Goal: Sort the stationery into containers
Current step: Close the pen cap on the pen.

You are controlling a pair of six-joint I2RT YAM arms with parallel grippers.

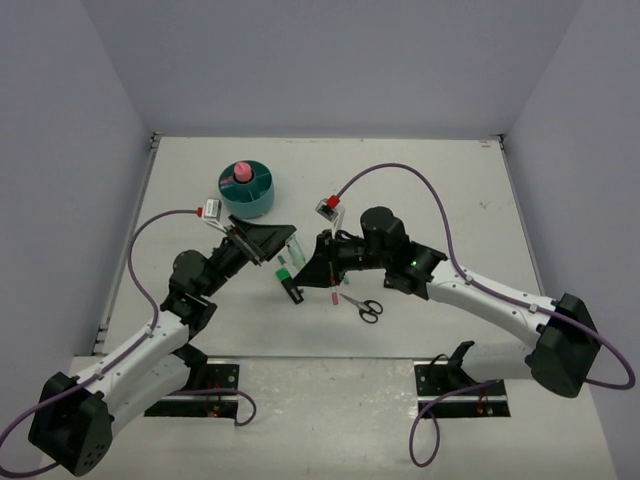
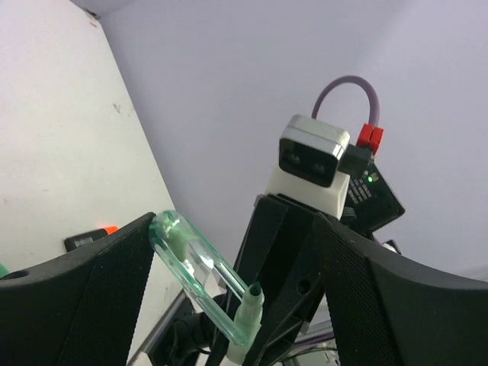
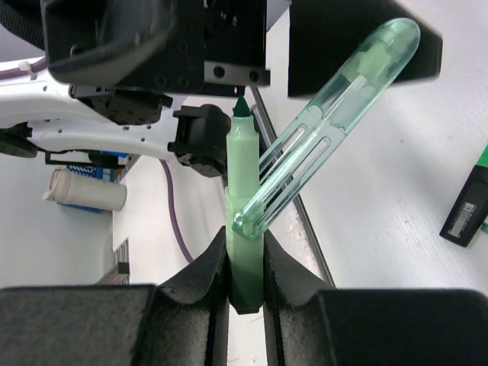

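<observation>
The right gripper's (image 3: 245, 263) fingers are pressed tight on the base of a green marker (image 3: 244, 168), which stands up from them with its dark tip bare. Its clear green cap (image 3: 335, 114) is off the tip and leans away at a tilt, its open end down against the marker's barrel.

The cap's rounded end rests against one of the left gripper's fingers (image 2: 91, 290). The left gripper (image 2: 236, 252) stands wide, the other finger well apart from the cap, so it has hold of nothing.

Both grippers meet above the table (image 1: 450, 190), on the arm-base side of the teal organizer (image 1: 247, 190) and a little to its right. The organizer holds a pink roll (image 1: 240, 172) in its central cup.

Lying loose on the table, further from the organizer than the grippers, are a black-and-green marker (image 1: 290, 285) and, further right, small black-handled scissors (image 1: 362, 305). A black-and-orange marker (image 2: 90, 238) shows past the left finger in the left wrist view.
</observation>
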